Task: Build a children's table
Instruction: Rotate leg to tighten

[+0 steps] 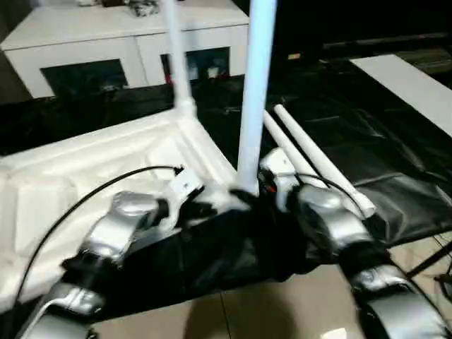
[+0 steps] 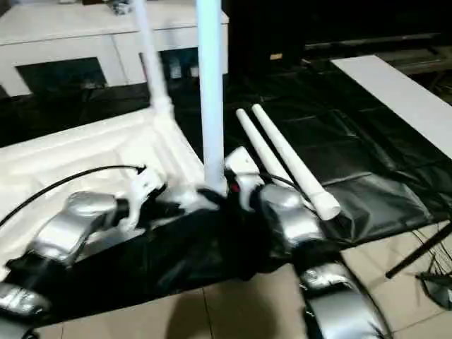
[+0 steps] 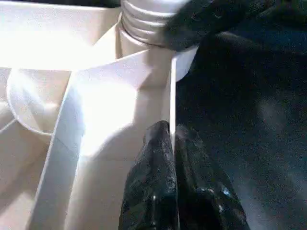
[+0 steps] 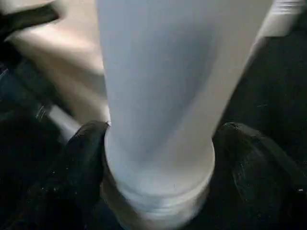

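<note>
Right end effector (image 4: 158,167) pinches the upright leg (image 1: 256,92) at centre frame; left end effector (image 3: 173,187) pinches the tabletop (image 1: 92,176) rim. Keep the leg vertical while twisting it home.

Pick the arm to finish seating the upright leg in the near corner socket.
Right, likely. Its end effector already clasps the upright leg at the base, while the left end effector pinches the tabletop rim wall, bracing it.

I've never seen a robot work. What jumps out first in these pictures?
A tall white leg stands upright at the near corner of the upturned tabletop, with the right gripper clamped round its base. The left gripper pinches the tabletop's edge beside it. A second leg already stands at the far corner, and two spare legs lie on the black sheet.
</note>
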`<state>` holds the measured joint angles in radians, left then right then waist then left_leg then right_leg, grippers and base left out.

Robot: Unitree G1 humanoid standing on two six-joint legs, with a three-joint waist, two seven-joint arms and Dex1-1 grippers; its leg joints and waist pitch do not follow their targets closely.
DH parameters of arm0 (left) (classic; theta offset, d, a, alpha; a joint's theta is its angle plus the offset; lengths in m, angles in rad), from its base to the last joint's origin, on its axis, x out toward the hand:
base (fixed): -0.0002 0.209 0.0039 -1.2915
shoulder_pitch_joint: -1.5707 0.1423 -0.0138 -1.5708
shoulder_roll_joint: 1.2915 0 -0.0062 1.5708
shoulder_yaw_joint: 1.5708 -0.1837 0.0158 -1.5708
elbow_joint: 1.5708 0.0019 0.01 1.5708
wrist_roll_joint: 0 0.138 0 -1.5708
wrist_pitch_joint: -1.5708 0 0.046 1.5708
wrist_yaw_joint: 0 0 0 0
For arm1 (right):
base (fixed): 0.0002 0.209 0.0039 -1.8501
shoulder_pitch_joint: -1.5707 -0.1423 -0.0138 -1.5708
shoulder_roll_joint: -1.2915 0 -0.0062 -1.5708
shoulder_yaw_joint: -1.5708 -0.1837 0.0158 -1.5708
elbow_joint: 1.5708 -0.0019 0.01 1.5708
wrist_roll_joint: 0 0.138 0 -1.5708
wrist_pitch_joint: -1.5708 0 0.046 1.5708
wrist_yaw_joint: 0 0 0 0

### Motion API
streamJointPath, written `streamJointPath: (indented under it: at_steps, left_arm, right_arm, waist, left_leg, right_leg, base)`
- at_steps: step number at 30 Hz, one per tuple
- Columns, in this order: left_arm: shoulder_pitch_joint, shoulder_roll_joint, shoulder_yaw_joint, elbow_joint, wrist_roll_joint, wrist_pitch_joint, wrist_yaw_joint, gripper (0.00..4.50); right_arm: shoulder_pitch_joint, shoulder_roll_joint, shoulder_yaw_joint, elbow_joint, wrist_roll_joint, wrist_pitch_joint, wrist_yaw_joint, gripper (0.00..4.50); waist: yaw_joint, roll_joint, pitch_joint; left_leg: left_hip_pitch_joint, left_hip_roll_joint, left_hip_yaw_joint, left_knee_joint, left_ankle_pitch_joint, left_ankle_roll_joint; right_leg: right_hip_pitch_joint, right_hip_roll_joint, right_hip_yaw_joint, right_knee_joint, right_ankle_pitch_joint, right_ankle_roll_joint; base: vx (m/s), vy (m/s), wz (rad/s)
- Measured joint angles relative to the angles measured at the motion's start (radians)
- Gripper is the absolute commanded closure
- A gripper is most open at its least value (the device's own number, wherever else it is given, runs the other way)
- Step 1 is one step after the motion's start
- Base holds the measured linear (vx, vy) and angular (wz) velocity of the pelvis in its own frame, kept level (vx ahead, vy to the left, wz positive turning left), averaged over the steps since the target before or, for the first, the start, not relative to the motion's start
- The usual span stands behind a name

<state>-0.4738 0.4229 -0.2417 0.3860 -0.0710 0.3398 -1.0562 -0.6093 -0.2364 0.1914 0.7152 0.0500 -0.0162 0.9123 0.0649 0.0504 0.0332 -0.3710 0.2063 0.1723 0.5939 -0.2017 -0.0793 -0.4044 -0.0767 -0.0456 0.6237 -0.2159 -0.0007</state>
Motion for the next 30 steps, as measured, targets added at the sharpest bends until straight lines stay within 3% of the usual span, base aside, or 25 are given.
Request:
streamJointPath:
  at_steps: [8,20,30]
  left_arm:
    - [0.01,0.02,-0.017,-0.029,-0.012,0.025,-0.061,4.5]
    - [0.015,0.029,-0.015,-0.037,-0.012,0.026,-0.063,4.5]
    - [-0.005,-0.026,-0.001,0.001,0.026,0.009,0.048,4.5]
  right_arm:
    - [0.005,-0.039,0.016,-0.03,0.0,0.009,0.115,0.61]
    - [0.005,-0.029,0.022,-0.024,-0.001,0.009,0.13,1.68]
    - [0.007,0.066,-0.039,0.034,0.015,0.026,-0.094,1.82]
  waist:
    - [-0.003,-0.003,0.002]
    - [-0.006,-0.005,0.003]
    - [-0.023,-0.006,0.003]
  left_leg:
    - [0.0,0.0,0.0,0.004,-0.002,-0.004]
    - [0.0,0.0,0.0,0.004,0.0,0.0]
    - [0.005,0.0,0.0,0.005,-0.002,-0.006]
  right_leg:
    - [0.001,-0.001,0.001,0.002,0.001,-0.001]
    - [0.001,0.0,0.001,0.003,0.001,-0.001]
    - [0.004,0.0,0.003,0.006,0.001,-0.001]
  base:
    - [0.0,0.0,0.0]
    - [0.0,0.0,0.0]
    - [0.0,0.0,0.0]
